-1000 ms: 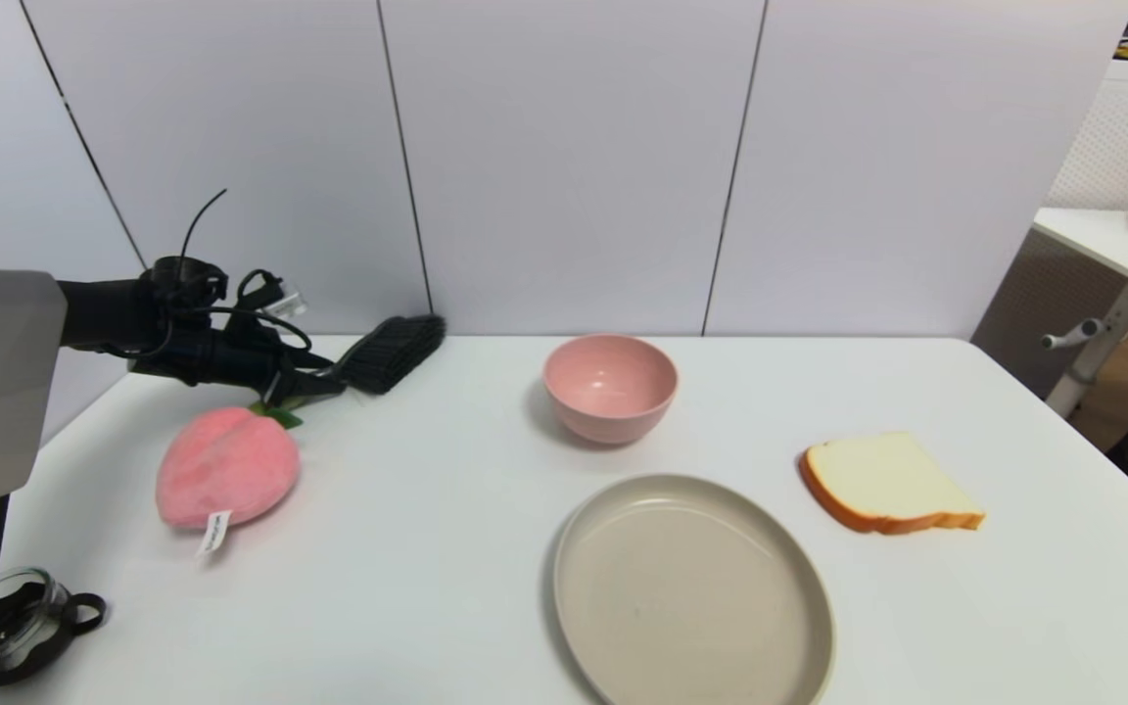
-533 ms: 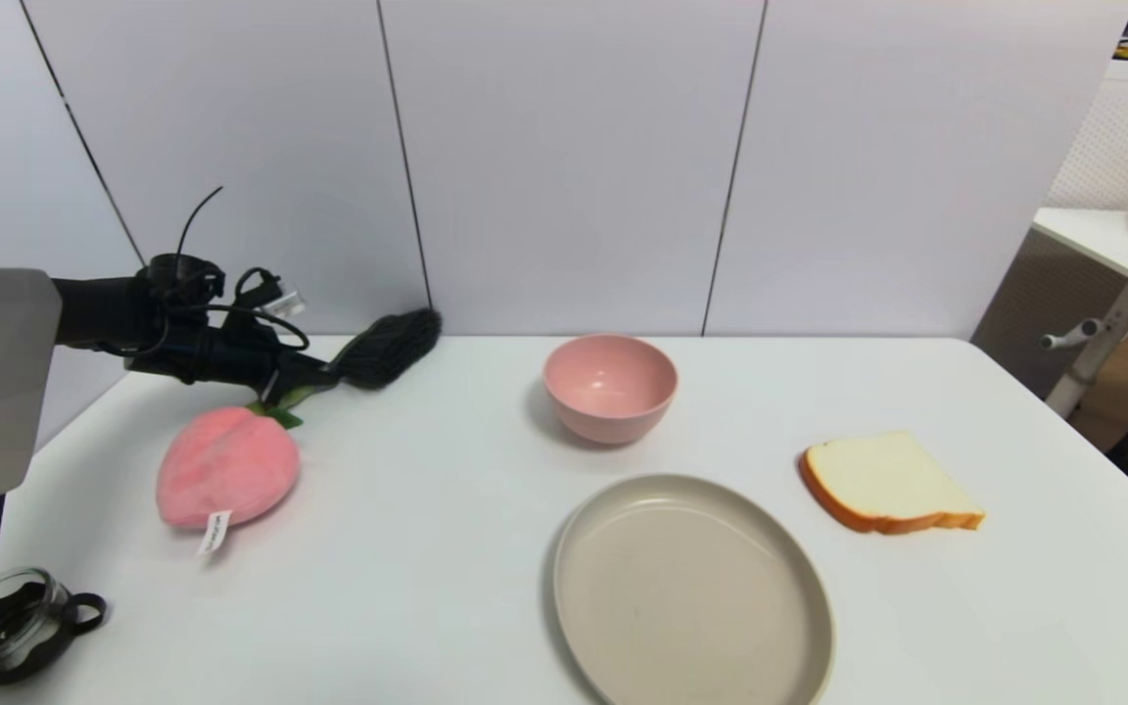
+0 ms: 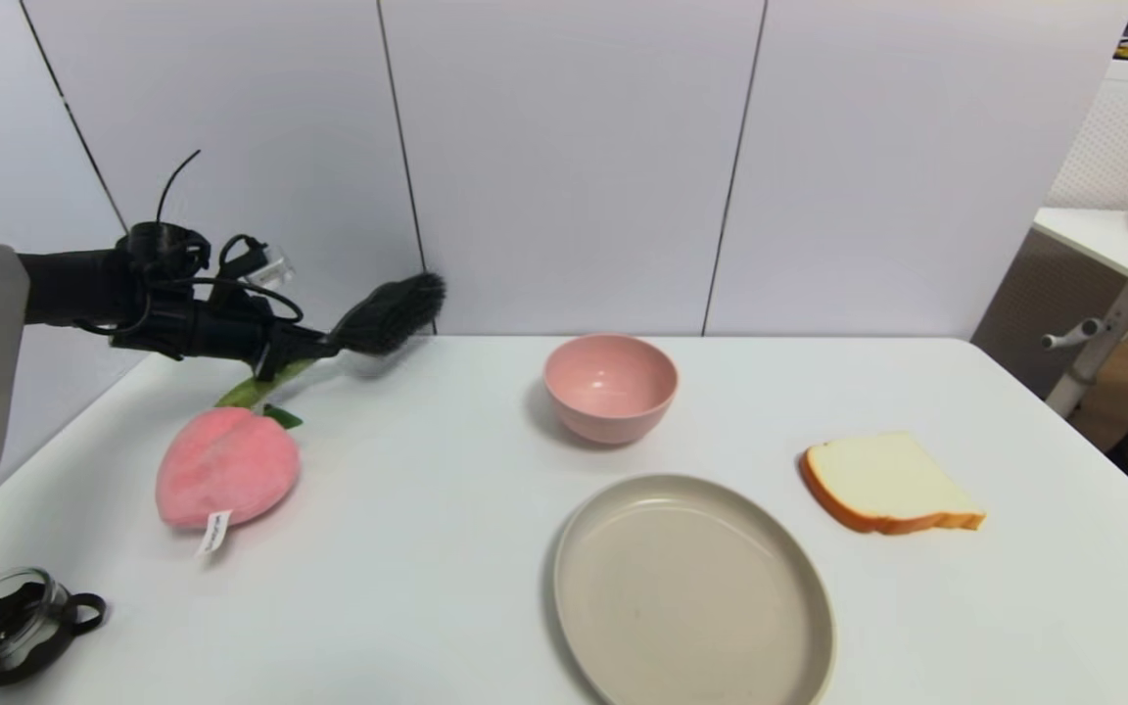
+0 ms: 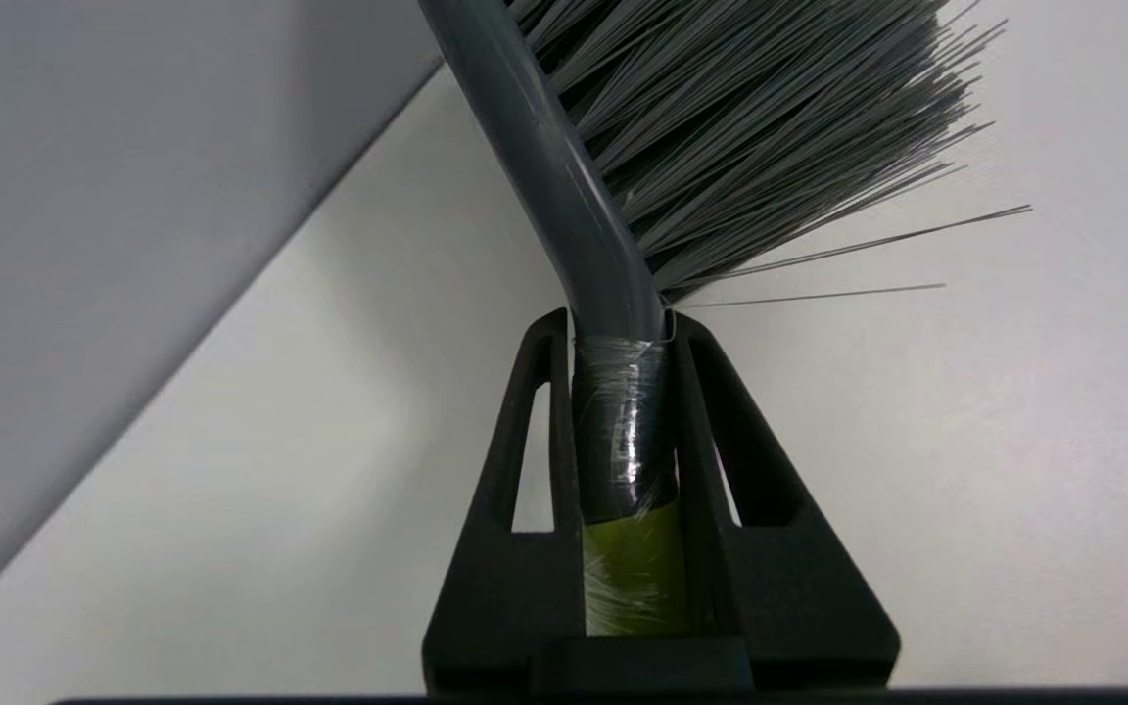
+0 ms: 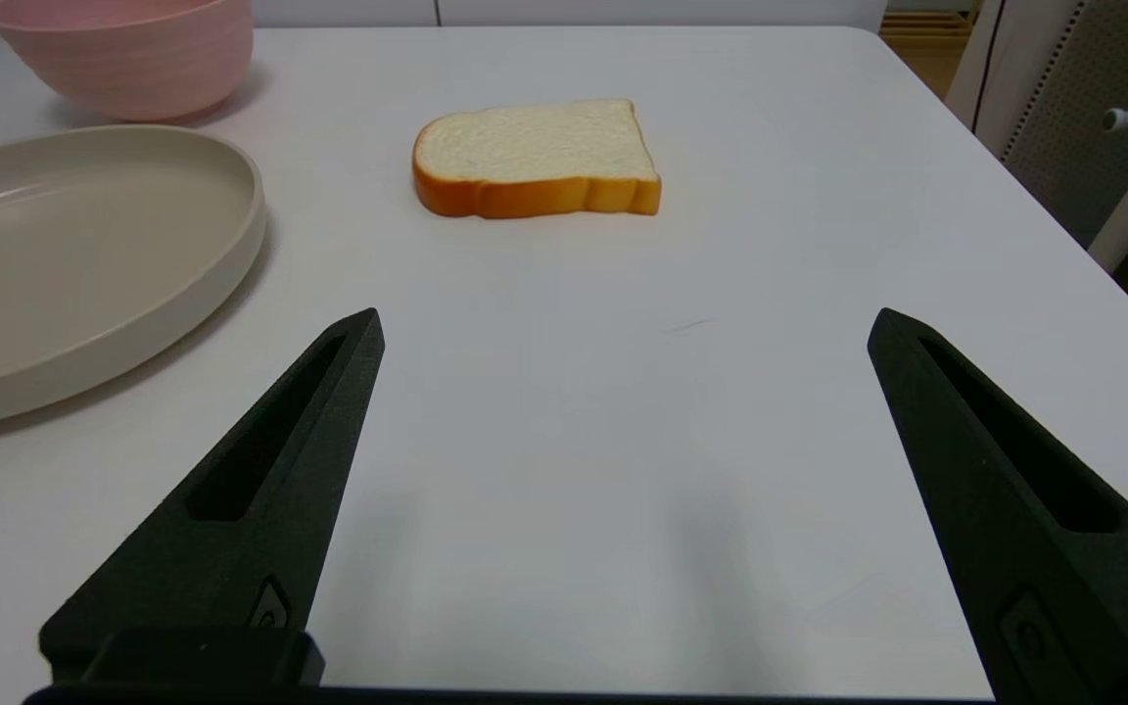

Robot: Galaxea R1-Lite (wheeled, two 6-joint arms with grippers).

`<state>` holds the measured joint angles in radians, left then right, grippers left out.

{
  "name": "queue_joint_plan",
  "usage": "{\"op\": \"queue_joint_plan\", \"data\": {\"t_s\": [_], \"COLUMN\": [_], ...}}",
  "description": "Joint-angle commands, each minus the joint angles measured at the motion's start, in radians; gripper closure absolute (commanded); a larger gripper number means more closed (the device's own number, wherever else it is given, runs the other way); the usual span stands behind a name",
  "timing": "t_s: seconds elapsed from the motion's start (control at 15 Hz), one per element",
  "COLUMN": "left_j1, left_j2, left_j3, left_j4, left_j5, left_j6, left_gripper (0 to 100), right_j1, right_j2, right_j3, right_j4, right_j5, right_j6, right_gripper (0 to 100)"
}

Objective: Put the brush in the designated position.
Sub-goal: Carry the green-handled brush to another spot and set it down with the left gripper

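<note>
Brush [image 3: 383,315] pinched at its neck between the left pincer's [image 3: 314,345] fingers, bristles beyond the fingertips.

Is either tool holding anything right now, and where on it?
Left tool clamps the brush at its neck, beside the green handle. Right tool is open, empty.

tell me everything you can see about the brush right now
The brush has a light green handle, a grey neck wrapped in clear tape where the two join, and a head of dark, splayed bristles. The left gripper is shut on it at the neck, holding it in the air over the table's far left corner, bristle head tilted up toward the wall, handle end slanting down toward the pink plush peach. Only the gripper touches it.
</note>
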<state>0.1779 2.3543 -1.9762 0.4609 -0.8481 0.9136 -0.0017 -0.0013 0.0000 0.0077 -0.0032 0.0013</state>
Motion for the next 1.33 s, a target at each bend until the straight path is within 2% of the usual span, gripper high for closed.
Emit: {"op": "queue_joint_plan", "data": {"t_s": [0.07, 0.27, 0.67, 1.13, 1.33], "left_j1": [-0.012, -0.046, -0.179, -0.331, -0.371], "left_j2": [-0.076, -0.116, -0.139, -0.027, 0.043], "left_j3": [0.000, 0.000, 0.000, -0.006, -0.007], "left_j4": [0.002, 0.002, -0.031, -0.360, -0.571], "left_j5": [-0.058, -0.144, -0.187, -0.180, -0.174], "left_j6": [0.010, 0.018, 0.045, -0.055, -0.156], "left_gripper": [100, 100, 100, 100, 100], "right_j1": [0.000, 0.000, 0.000, 0.000, 0.000], "right_j2": [0.001, 0.001, 0.001, 0.001, 0.001], "right_j3": [0.002, 0.002, 0.002, 0.002, 0.002], "right_j4": [0.000, 0.000, 0.000, 0.000, 0.000], "right_j5": [0.000, 0.000, 0.000, 0.000, 0.000], "right_j6": [0.000, 0.000, 0.000, 0.000, 0.000], "right_gripper": [0, 0, 0, 0, 0]}}
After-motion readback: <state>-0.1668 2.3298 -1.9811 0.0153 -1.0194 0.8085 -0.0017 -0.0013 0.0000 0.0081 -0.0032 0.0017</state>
